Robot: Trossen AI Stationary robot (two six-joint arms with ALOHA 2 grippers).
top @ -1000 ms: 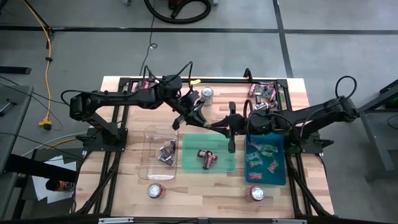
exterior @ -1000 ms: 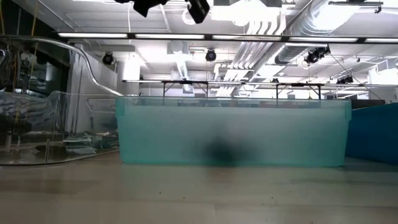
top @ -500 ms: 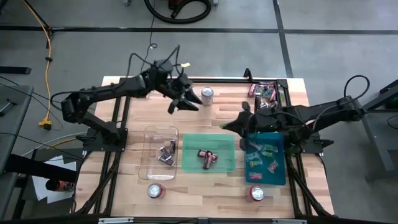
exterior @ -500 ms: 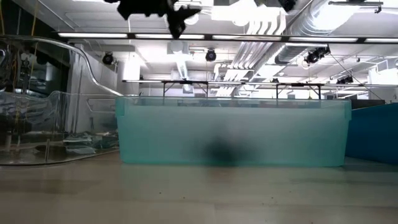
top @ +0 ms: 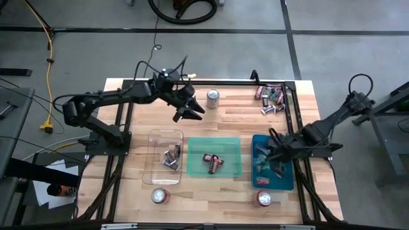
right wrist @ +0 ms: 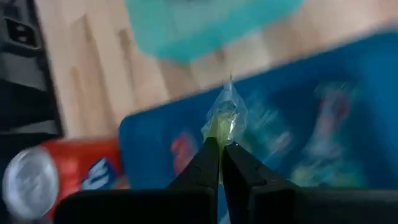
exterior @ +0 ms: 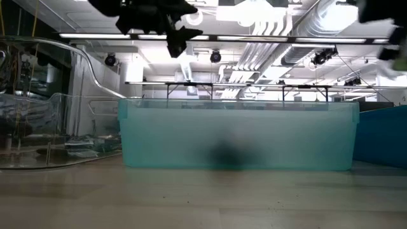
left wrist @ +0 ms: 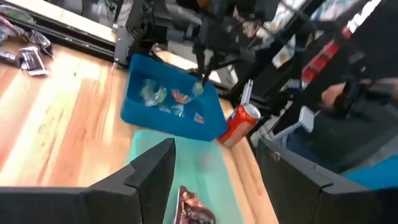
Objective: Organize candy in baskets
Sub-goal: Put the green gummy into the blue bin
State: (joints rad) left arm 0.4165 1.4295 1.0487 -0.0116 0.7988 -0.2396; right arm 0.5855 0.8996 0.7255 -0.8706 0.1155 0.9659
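Three baskets stand in a row near the table's front: clear (top: 165, 156), green (top: 214, 156) and blue (top: 273, 163), each with some candy inside. My right gripper (top: 272, 155) hangs over the blue basket (right wrist: 298, 118), shut on a light green wrapped candy (right wrist: 222, 121). The same candy (left wrist: 199, 88) also shows in the left wrist view. My left gripper (top: 188, 110) is open and holds nothing, in the air beyond the clear and green baskets. More candy (top: 271, 96) lies in a loose heap at the table's far right. My right gripper pinches the light green candy by one end of its wrapper (right wrist: 219, 138), only at the fingers' free ends. The fingers (right wrist: 208, 155) point down toward the blue basket. The candy sticks out past the fingertips, lifted clear above the basket's floor.
A silver can (top: 213, 97) stands at the far middle and a red one (top: 160, 195) near the front left. A red can (top: 263, 198) stands in front of the blue basket. A black metal frame (top: 291, 102) borders the table's far and side edges.
My right gripper has swung from the green basket's far edge toward the table's right and near side, over the blue basket, carrying the candy. My left gripper has drawn back from there toward the far left, and its fingers now stand apart.
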